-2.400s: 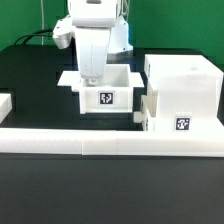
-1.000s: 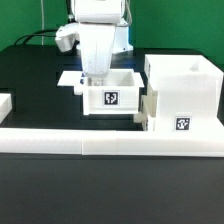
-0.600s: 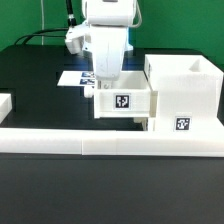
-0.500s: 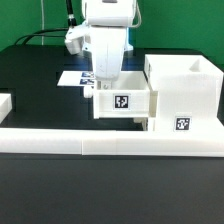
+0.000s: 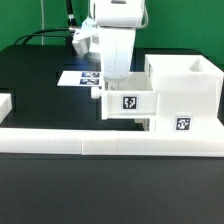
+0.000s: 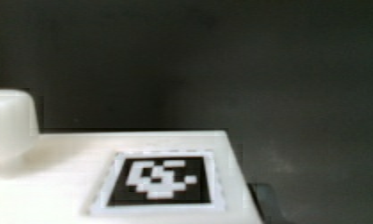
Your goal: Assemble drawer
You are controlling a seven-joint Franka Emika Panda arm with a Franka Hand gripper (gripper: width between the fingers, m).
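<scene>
In the exterior view my gripper [image 5: 112, 82] reaches down from the white arm and is shut on the wall of a small white tray [image 5: 112, 106] with a square tag on its front. The tray is held against the exterior view's left side of the tall white box housing [image 5: 185, 85], which stands open at the top. A bit of a second small white part [image 5: 149, 123] shows low at the housing's left, mostly hidden by the held tray. The wrist view shows a white tagged surface [image 6: 165, 150] close up over the dark table; my fingers do not show clearly there.
A long low white rail [image 5: 100, 146] runs along the front. The marker board [image 5: 78, 77] lies flat behind the tray on the black table. A small white piece [image 5: 4, 103] sits at the exterior view's left edge. Cables lie at the back left.
My gripper has carried the tray toward the exterior view's right, from over the marker board to the housing's side. The marker board's left part is now uncovered.
</scene>
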